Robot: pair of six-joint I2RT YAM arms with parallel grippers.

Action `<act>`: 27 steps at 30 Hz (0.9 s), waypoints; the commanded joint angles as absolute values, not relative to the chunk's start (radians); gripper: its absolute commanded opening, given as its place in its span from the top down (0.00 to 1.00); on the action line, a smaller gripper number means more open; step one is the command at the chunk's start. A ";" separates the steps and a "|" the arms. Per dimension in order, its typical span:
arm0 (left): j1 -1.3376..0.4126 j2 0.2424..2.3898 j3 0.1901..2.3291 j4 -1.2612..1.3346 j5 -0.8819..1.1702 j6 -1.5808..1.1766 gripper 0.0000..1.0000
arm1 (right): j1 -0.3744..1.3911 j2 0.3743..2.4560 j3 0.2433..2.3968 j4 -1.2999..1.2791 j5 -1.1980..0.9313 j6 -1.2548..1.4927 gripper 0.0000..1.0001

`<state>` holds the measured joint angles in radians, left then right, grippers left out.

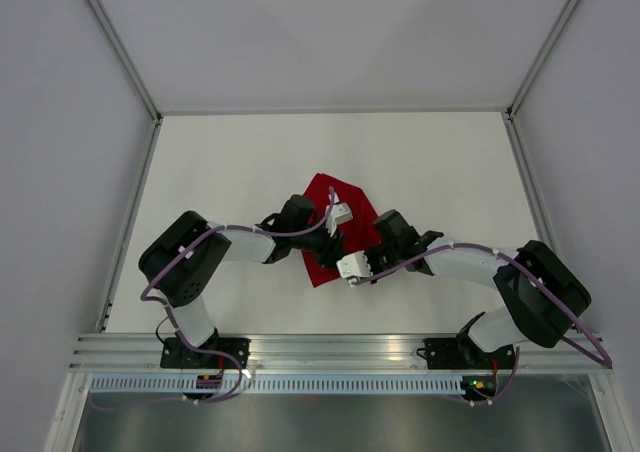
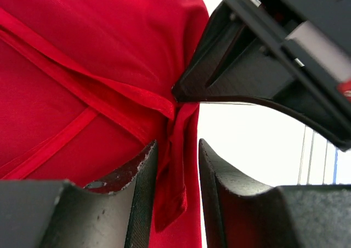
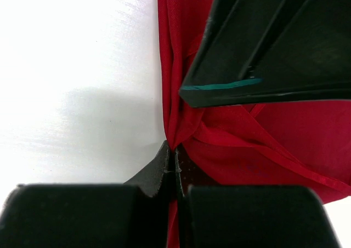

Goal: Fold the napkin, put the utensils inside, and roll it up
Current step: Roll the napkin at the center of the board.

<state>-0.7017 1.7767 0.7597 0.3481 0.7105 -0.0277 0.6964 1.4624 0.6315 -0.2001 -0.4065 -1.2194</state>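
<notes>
**Pinching the red cloth in the middle of the table**

The plain bright red cloth napkin (image 1: 335,197) lies crumpled near the centre of the flat white table (image 1: 230,172). It is not spread out; several folds and a hemmed edge cross over each other.

The right gripper (image 3: 174,157) has its two black fingers pressed together on a bunched edge of the napkin, at the side where the cloth meets the bare table. The left gripper (image 2: 176,149) is just beside it, tip almost against tip. Its jaws are spread, and a narrow hanging fold of the same napkin passes through the gap between them. I cannot tell if this fold touches the fingers.

In the top view both wrists and their small white camera blocks sit over the napkin and hide part of its middle, but the far part, a stretch between the grippers and the near-left part of the red cloth are visible. In the right wrist view the dark body of the left gripper covers the upper part of the cloth.

Thin purple cables (image 1: 300,232) run along both arms. A grey aluminium rail (image 1: 300,347) carries the arm bases at the near edge, and pale grey walls (image 1: 60,122) stand around the table.
</notes>
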 commanded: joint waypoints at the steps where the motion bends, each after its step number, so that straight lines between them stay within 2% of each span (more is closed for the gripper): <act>1: -0.696 1.688 0.732 0.459 0.664 -0.075 0.59 | 0.698 1.471 0.624 -0.330 -0.449 -1.164 0.98; 16: -0.730 1.398 0.370 0.911 0.158 -0.115 0.57 | 0.595 1.575 0.787 -0.540 -0.606 -1.126 0.99; 27: -0.954 1.353 0.379 0.847 -0.077 0.144 0.52 | 0.519 1.729 0.962 -0.735 -0.689 -1.164 0.99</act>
